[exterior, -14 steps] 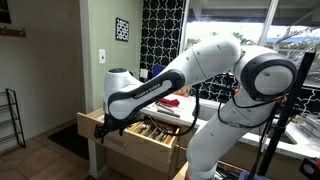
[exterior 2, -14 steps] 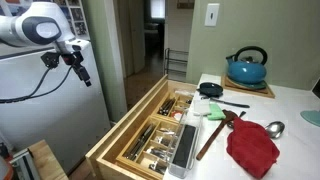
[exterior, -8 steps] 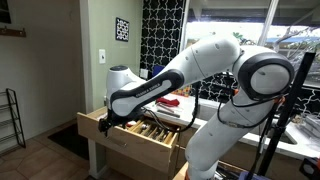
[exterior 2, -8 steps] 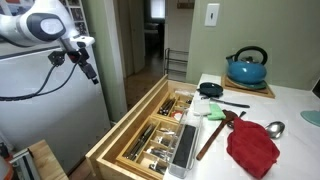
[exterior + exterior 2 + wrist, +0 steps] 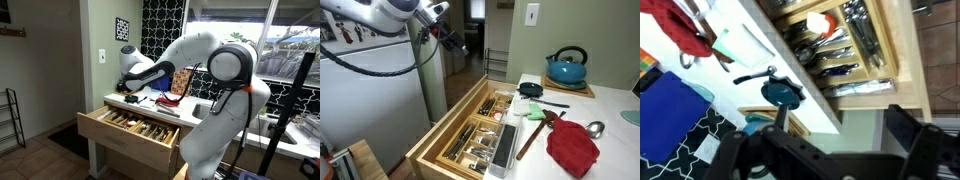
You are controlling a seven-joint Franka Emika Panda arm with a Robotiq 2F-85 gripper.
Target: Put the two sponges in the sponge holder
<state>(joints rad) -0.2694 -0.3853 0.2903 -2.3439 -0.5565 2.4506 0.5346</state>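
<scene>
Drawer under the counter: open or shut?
Open. The drawer is pulled well out, utensils exposed in both exterior views.

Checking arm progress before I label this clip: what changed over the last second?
The arm swung up and away from the drawer's outer side toward the counter. Its gripper now hangs higher, near the far end of the open drawer, with nothing in it. Nothing was taken hold of or let go. The kettle, the red cloth and the drawer stayed put.

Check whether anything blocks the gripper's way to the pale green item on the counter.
Nothing visible does: the gripper hangs in open air near the open drawer, away from the pale green item.
</scene>
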